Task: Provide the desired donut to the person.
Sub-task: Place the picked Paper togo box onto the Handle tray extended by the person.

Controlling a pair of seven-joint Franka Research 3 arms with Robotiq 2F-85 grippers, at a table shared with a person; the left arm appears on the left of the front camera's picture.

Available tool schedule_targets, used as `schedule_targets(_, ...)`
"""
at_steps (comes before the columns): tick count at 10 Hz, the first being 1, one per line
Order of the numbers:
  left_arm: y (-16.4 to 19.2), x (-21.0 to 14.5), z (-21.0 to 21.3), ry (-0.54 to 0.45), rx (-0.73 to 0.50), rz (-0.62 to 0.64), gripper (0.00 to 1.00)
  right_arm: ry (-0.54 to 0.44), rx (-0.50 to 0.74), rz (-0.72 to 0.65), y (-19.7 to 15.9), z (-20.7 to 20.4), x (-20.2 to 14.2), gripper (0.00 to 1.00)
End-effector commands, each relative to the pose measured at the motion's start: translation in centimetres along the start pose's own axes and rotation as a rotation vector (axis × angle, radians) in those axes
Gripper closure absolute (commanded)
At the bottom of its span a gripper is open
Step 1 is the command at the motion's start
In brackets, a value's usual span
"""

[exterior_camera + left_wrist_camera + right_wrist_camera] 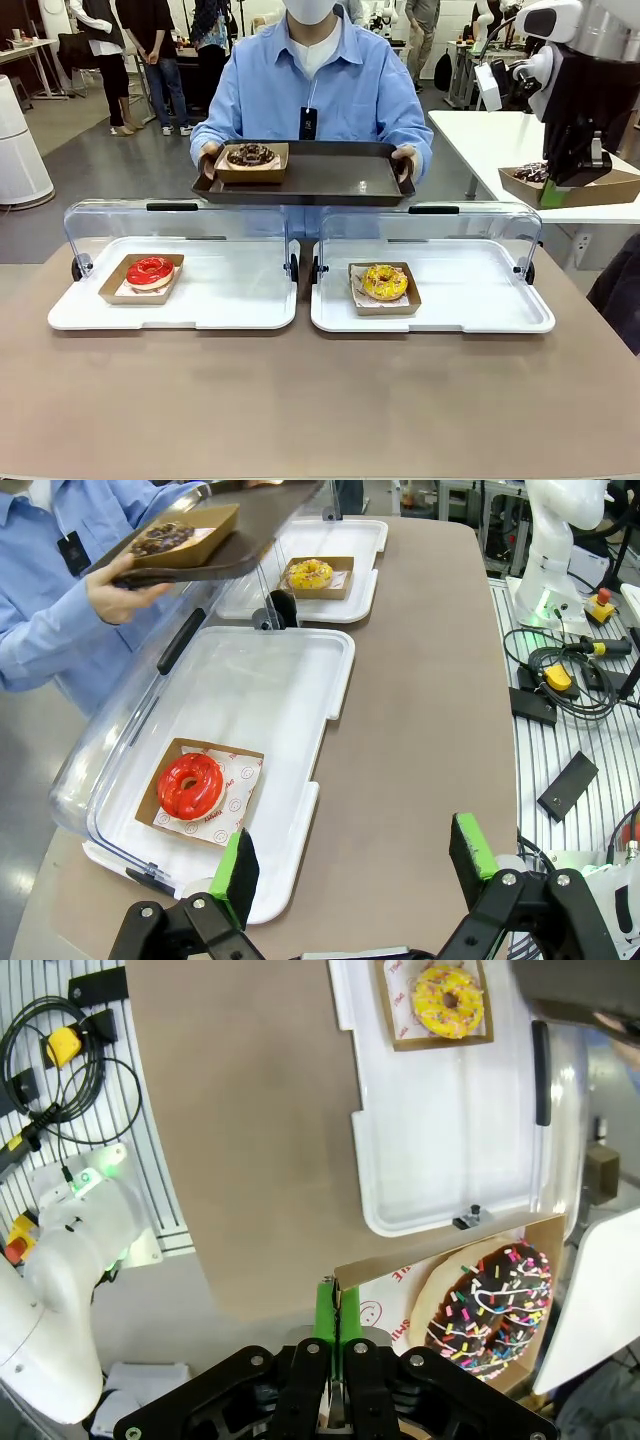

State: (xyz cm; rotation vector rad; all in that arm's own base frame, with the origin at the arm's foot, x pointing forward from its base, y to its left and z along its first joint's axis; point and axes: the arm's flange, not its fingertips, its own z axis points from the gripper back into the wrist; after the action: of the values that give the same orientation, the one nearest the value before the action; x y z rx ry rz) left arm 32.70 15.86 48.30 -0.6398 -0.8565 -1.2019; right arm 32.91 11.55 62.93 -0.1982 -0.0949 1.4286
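The person point(320, 90), in a light blue shirt, stands at the far side holding a dark serving tray point(340, 178) with both hands. A chocolate donut point(250, 155) in a cardboard box sits on its left part. High at the right, my right gripper point(592, 165) is shut on the rim of a cardboard box point(440, 1255) that holds a chocolate donut with sprinkles point(490, 1310). My left gripper point(355, 865) hangs open off toward the table's left end, well short of the red donut point(190, 785). A yellow donut point(384, 282) lies in the right white tray.
Two white trays point(230, 300) point(480, 300) with raised clear lids point(175, 225) stand side by side across the brown table. A white side table point(500, 135) is behind at the right. The near half of the brown table point(320, 400) is bare.
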Motion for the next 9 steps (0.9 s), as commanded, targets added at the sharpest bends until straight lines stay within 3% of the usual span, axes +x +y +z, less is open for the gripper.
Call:
schedule_targets(1,0.0,0.1,0.1,-0.006,0.011,0.013,0.00,0.018,-0.004,-0.016,0.1,0.4,0.3,1.00)
schedule_targets(7,0.0,0.1,0.1,-0.006,0.011,0.013,0.00,0.000,0.000,0.000,0.0,0.0,0.0,0.98)
schedule_targets(9,0.0,0.1,0.1,-0.006,0.011,0.013,0.00,-0.036,-0.068,-0.007,-1.1,2.9,2.6,0.98)
